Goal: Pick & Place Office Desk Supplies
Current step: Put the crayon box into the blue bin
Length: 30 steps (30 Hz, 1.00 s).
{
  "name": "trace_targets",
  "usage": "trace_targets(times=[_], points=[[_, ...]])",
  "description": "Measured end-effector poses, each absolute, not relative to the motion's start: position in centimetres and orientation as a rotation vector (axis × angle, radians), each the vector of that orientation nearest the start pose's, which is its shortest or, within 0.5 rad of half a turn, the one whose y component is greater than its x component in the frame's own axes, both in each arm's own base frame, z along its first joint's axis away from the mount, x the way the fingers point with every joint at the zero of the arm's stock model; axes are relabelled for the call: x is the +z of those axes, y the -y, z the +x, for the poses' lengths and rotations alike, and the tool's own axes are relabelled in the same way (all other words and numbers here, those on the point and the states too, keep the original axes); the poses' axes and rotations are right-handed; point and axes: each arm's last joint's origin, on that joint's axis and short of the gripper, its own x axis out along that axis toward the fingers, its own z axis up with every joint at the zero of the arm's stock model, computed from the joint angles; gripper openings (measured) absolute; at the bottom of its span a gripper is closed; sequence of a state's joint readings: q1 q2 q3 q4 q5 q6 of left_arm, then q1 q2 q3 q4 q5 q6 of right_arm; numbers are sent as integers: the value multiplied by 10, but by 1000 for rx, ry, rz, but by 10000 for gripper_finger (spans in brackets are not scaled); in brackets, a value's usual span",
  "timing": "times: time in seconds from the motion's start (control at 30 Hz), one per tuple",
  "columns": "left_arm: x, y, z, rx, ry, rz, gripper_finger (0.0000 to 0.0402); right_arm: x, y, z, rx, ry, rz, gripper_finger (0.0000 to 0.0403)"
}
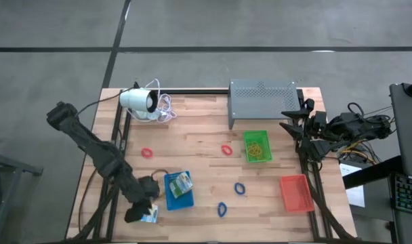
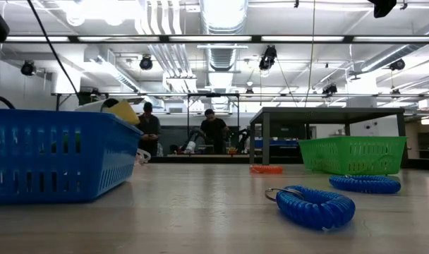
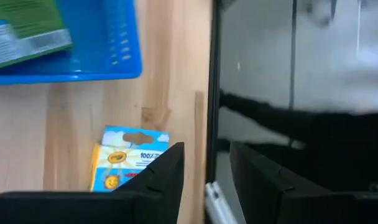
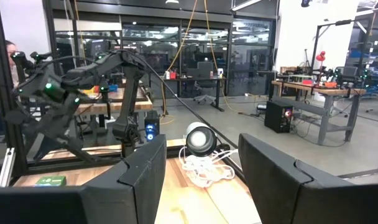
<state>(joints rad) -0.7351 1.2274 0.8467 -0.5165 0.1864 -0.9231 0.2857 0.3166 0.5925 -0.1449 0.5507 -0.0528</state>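
A small blue-and-yellow crayon packet (image 3: 125, 159) lies flat on the wood near the table's near left corner (image 1: 151, 217). My left gripper (image 3: 206, 149) hangs open above the table near its front edge, just beside the packet, with nothing between its fingers (image 1: 142, 214). The blue tray (image 1: 179, 192) next to it holds a green-and-white packet (image 3: 21, 28). The green tray (image 1: 257, 146) holds yellow rubber bands. Red loops (image 1: 147, 153) and blue loops (image 1: 240, 188) lie loose on the table. My right gripper (image 4: 201, 146) waits open at the table's right edge (image 1: 292, 123).
A red tray (image 1: 295, 192) stands near the right front. At the back are a grey perforated stand (image 1: 263, 100) and a white cylinder with coiled cable (image 1: 142, 102). The dark frame rail (image 3: 212, 93) runs along the left edge under my left arm. People stand far behind the table.
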Motion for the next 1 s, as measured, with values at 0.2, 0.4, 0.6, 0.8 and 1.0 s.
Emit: trace_targets(times=[0.2,0.4,0.6,0.8,1.0], points=[[226,179,184,-529,-1164,-341,130,322,-8,81,-268,113,1,199],[214,185,192,-597,-1137,-208,129,322,-8,81,-267,113,1,199],[198,180,196,-591,-1204,-207,129,322,-8,81,-267,113,1,199],[181,155,206,-594,-1193,-308,129,322,-8,81,-267,113,1,199],[171,145,208,-615,-1163,-319,129,322,-8,81,-267,113,1,199]])
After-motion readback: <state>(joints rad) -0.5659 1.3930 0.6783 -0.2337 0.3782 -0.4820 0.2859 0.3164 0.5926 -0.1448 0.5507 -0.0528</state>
